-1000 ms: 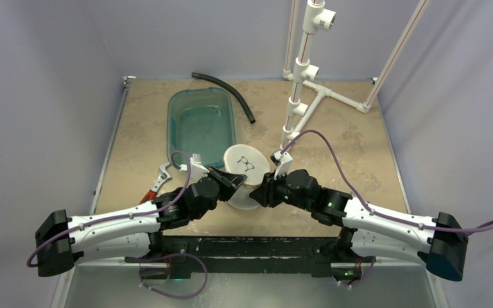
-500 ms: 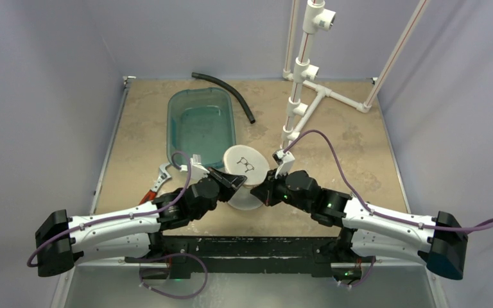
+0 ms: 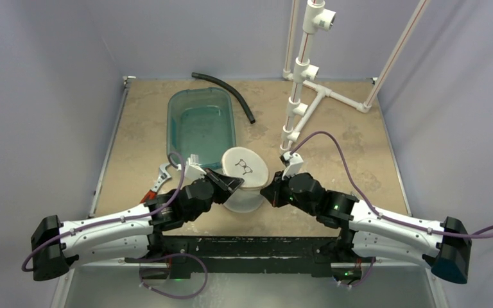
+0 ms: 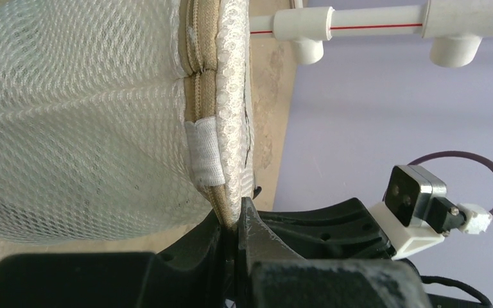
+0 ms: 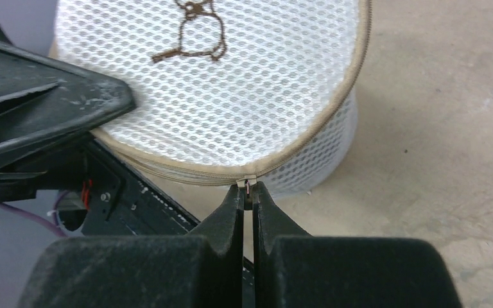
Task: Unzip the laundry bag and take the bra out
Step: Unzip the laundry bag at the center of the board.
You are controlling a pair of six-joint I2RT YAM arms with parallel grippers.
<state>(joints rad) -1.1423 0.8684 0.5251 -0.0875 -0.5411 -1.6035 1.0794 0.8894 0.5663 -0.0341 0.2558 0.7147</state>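
No writing; a bra outline (image 3: 246, 166) marks the laundry bag (image 3: 242, 199).

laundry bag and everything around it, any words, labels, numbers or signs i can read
No words, brands or numbers can be read in any view.
Sign only: a small dark bra outline on the flat top of the laundry bag.
White tab on the bag's zipper seam: blank.
White pipe: a red stripe, no lettering visible.

Lab test booth: plain lavender walls (image 3: 45, 96), PVC pipe frame (image 3: 303, 70).
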